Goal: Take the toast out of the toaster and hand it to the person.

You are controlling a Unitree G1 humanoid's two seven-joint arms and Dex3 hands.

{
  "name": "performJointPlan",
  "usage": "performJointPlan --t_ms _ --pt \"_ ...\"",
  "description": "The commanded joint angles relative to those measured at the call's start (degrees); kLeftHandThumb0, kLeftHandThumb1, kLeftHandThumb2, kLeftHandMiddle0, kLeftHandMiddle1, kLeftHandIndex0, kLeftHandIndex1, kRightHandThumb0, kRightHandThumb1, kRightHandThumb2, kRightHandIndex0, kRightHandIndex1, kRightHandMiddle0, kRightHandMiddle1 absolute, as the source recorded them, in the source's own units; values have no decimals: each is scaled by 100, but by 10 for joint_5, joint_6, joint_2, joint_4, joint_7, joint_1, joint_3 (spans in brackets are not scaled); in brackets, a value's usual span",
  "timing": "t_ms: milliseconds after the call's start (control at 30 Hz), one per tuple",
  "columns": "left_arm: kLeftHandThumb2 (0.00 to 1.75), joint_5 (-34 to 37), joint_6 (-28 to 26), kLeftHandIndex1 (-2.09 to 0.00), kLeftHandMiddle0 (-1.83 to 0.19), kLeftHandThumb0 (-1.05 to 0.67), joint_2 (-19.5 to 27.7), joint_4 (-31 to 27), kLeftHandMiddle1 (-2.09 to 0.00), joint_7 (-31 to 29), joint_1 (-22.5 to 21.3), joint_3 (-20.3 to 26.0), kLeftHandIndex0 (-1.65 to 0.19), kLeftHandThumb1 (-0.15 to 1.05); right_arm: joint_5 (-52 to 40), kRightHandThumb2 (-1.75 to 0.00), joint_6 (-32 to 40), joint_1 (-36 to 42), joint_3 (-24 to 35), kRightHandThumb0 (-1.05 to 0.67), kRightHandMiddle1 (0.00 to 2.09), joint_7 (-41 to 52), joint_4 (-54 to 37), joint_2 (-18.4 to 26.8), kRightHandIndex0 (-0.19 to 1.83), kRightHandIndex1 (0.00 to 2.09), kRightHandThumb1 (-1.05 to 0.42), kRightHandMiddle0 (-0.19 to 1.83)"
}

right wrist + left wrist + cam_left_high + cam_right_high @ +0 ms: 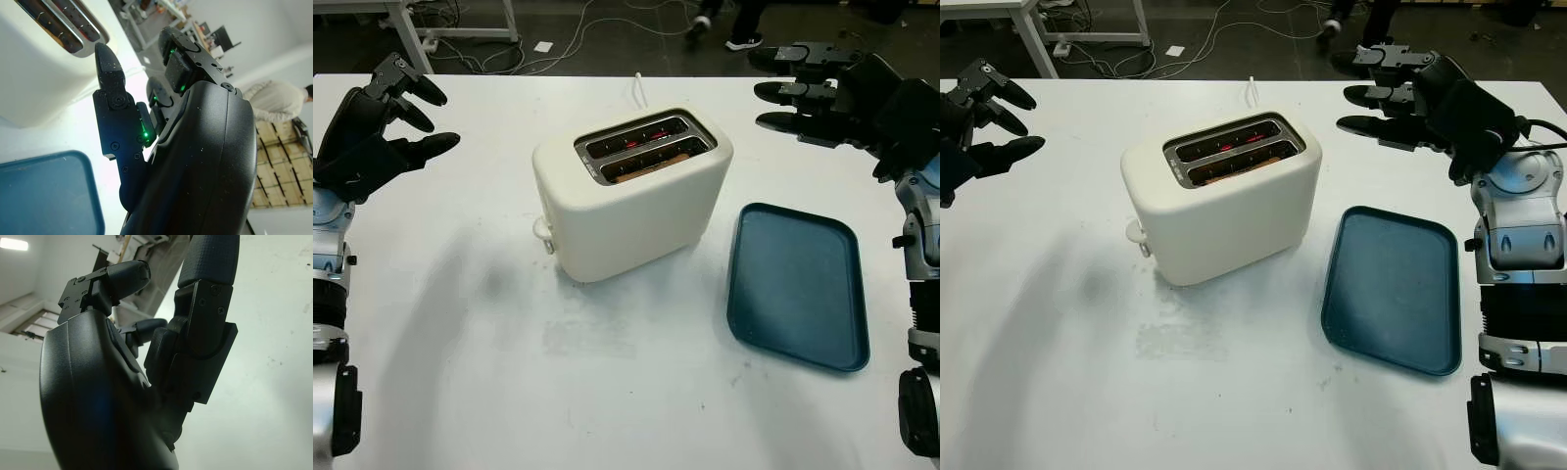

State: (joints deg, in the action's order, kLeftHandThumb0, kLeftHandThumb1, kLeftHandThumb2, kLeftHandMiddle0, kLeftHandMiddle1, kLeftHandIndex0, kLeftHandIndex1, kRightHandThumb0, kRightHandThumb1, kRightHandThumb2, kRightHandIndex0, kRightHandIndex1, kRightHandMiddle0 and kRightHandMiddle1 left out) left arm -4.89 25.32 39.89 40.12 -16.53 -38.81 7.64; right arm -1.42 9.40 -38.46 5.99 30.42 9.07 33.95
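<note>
The matte black left hand point(382, 132) hovers with fingers curled at the table's point(460, 372) far left. At the centre, the rounded, matte cream toaster point(631, 196) holds browned toast point(651, 164) in its near slot. A flat teal tray point(798, 284) with rounded corners lies just right, the right hand point(822, 93) open beyond it.

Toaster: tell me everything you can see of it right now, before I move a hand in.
The toaster is a cream, rounded two-slot model with a smooth shell that looks like plastic. It stands upright near the middle of the white table, turned at an angle. A small lever knob sticks out at its near left end. Toast sits low in the nearer slot. A white cord runs off behind. Neither robot hand touches it.
</note>
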Motion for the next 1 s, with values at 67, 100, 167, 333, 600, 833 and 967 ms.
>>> performJointPlan --t_ms 67,100,167,333,600,833,967 --pt "29 2 9 -170 -14 -105 -2 -1 -172 2 -1 0 -2 92 -2 -3 -3 7 -1 -35 0 -4 -5 0 55 3 -92 52" --pt "29 4 10 -170 -14 -105 -3 0 -171 0 -1 1 -2 92 -2 -2 -3 7 -1 -35 1 -4 -6 0 56 3 -92 53" --pt "29 4 13 -170 -13 -105 -2 1 -171 1 -1 1 -2 92 -4 -2 1 7 0 -35 0 -4 -7 0 55 3 -92 52" --pt "30 0 9 -170 -15 -105 -1 3 -172 1 -2 -2 -3 92 -3 -3 4 6 -2 -36 0 -5 -5 -2 55 3 -92 52" --pt "29 1 15 -171 -14 -105 -3 4 -173 4 -3 0 -2 92 -4 -3 -1 6 1 -34 0 -5 -2 -1 56 3 -92 53" --pt "28 0 13 -169 -16 -105 -8 8 -171 8 -3 -3 -4 92 -1 -4 -4 1 -5 -34 0 -1 8 -2 56 3 -92 53" --pt "27 1 8 -169 -16 -105 -10 8 -171 9 -6 -1 -5 92 -4 -3 -12 -4 -5 -34 1 0 18 -4 57 3 -92 54"
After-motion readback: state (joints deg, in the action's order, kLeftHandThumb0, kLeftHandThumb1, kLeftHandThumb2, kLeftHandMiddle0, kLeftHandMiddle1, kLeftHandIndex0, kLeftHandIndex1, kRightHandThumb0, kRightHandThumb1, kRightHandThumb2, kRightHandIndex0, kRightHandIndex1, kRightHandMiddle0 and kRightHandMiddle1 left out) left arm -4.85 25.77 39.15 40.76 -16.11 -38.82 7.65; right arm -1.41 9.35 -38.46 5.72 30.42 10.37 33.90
